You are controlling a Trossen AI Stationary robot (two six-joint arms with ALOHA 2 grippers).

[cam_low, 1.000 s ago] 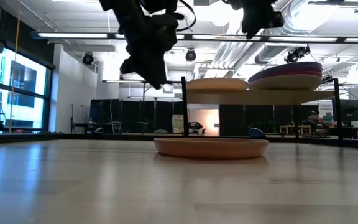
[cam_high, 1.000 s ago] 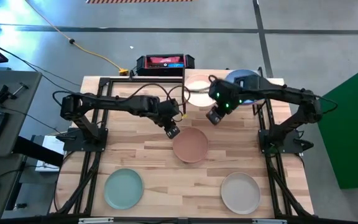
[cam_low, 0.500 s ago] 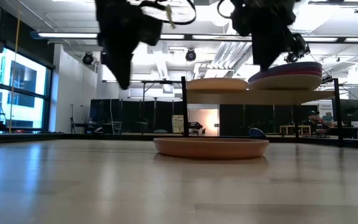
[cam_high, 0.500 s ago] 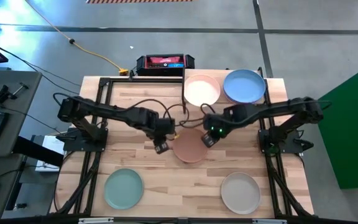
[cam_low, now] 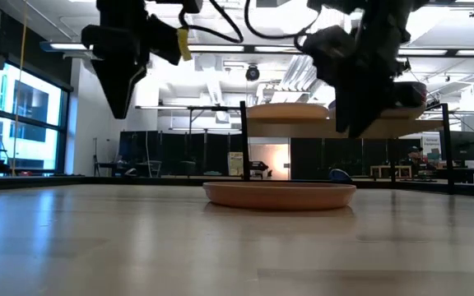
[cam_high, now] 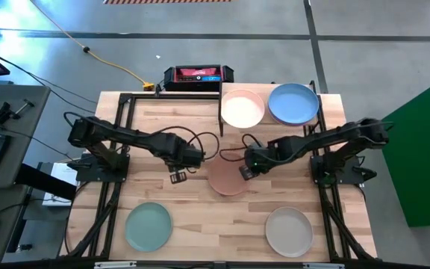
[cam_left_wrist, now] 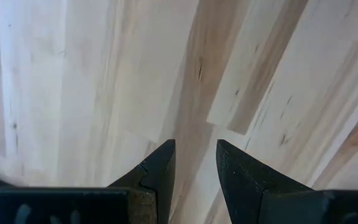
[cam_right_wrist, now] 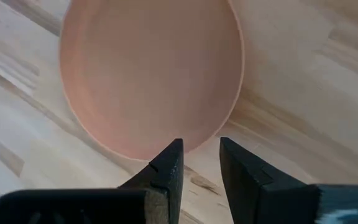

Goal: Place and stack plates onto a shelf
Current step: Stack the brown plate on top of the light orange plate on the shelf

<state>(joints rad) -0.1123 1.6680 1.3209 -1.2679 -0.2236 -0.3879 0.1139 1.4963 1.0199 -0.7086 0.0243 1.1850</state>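
Note:
A terracotta plate (cam_high: 228, 179) (cam_right_wrist: 151, 74) lies flat on the tabletop in the middle. My right gripper (cam_high: 246, 173) (cam_right_wrist: 199, 149) hangs open above the plate's right rim, fingers pointing down, clear of it. My left gripper (cam_high: 176, 177) (cam_left_wrist: 194, 149) is open over bare wood to the left of the plate, with nothing between its fingers. At the back, the shelf (cam_low: 295, 128) carries a peach plate (cam_high: 242, 109) and a blue plate (cam_high: 293, 103). In the low view my right arm hides most of the blue plate's stack.
A mint green plate (cam_high: 148, 226) lies near the front left and a beige plate (cam_high: 288, 231) near the front right. A black and red box (cam_high: 198, 75) sits behind the table's far edge. Bare wood lies between the plates.
My right gripper has come down from the shelf toward the near edge and now hangs over the terracotta plate's right rim, having rolled. My left gripper has gone toward the table's left edge, away from the plate, and tipped to point more steeply down. No plate has moved.

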